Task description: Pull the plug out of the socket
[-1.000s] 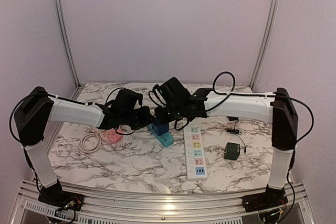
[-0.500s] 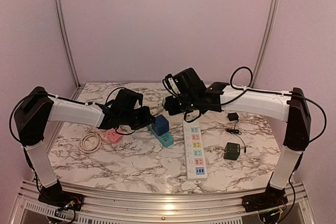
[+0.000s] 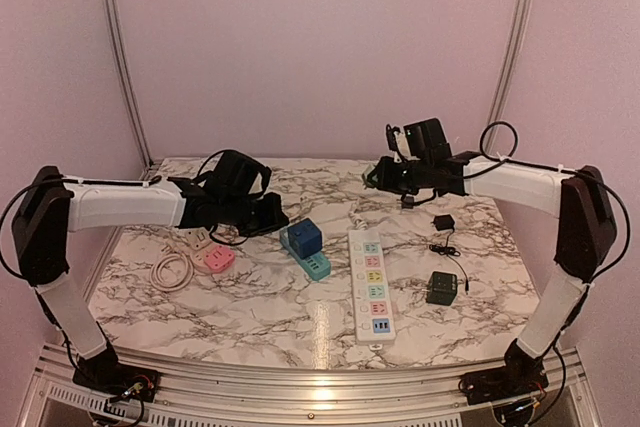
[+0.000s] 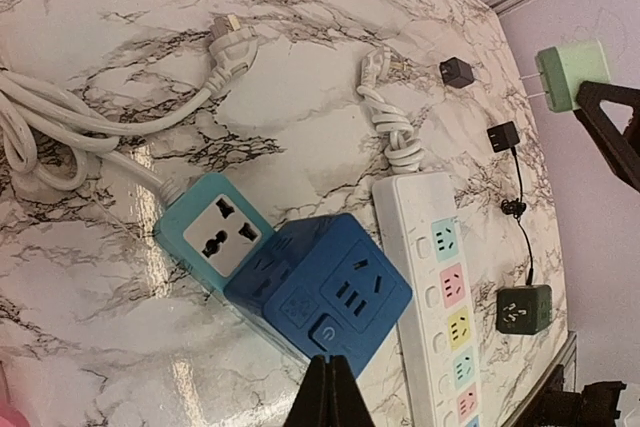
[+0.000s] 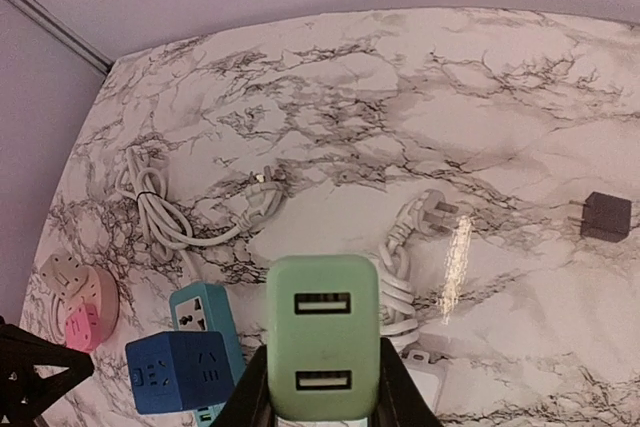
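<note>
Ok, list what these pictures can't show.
Left wrist: blue cube socket covers its joint with the teal strip; white power strip is cut by the bottom edge.
Right wrist: green USB adapter hides its own prongs.
Top external: markings on the dark green charger are too small.

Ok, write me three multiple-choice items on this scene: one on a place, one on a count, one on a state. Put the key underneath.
1. Where is the green plug?
A. pushed into a socket
B. in the right gripper
C. lying flat on the table

2. How many USB ports does its face show?
A. one
B. two
C. four

3. The uncovered outlet of the teal strip is:
A. empty
B. holding a plug
C. taped over

Key: 1 B, the gripper clamps it in the air; 2 B, two slots show in the right wrist view; 3 A, nothing sits in the outlet beside the blue cube.
</note>
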Controlling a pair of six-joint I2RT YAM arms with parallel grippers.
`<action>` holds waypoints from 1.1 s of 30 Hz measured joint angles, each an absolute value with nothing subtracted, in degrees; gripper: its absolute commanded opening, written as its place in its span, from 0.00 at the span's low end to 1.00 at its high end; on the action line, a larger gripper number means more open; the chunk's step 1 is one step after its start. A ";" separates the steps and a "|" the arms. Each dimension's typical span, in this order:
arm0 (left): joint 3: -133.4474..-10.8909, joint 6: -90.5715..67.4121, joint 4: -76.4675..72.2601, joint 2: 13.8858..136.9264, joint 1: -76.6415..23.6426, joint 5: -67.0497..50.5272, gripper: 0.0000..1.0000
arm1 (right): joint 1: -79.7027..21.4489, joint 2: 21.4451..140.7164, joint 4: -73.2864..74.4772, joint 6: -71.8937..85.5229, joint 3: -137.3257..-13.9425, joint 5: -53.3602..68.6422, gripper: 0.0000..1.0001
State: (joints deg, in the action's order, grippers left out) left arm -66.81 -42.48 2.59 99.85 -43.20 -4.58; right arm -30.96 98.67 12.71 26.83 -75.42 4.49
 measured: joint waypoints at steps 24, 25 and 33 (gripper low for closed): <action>-63.90 -40.91 6.28 90.28 -43.18 -3.40 0.00 | -19.42 104.55 -1.67 35.92 -60.03 17.19 0.10; -63.90 -40.93 6.28 90.28 -43.18 -3.40 0.00 | -19.38 104.55 -2.11 36.03 -59.51 17.43 0.11; -63.90 -41.10 6.28 90.28 -43.20 -3.36 0.00 | -19.18 104.55 -4.12 36.42 -58.33 17.80 0.17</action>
